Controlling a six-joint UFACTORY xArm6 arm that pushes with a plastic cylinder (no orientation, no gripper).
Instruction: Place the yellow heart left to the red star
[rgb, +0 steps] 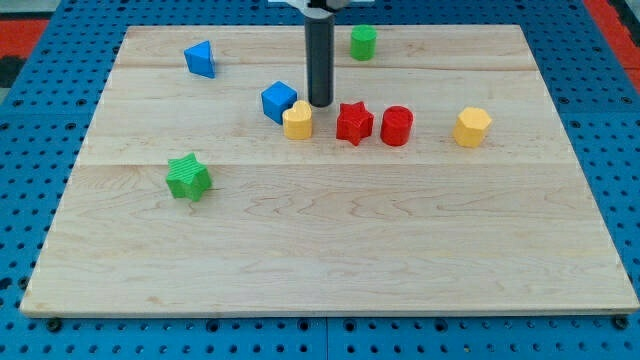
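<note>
The yellow heart (297, 121) lies near the board's middle, toward the view's top. The red star (354, 123) lies to its right with a small gap between them. My tip (319, 103) rests on the board just above and to the right of the yellow heart, up and left of the red star, close to the heart but I cannot tell if it touches. A blue cube (279, 101) sits against the heart's upper left.
A red cylinder (397, 126) sits right of the red star. A yellow hexagon (472, 127) lies further right. A green cylinder (363, 42) is at the top, a blue triangle (201, 59) at top left, a green star (188, 176) at left.
</note>
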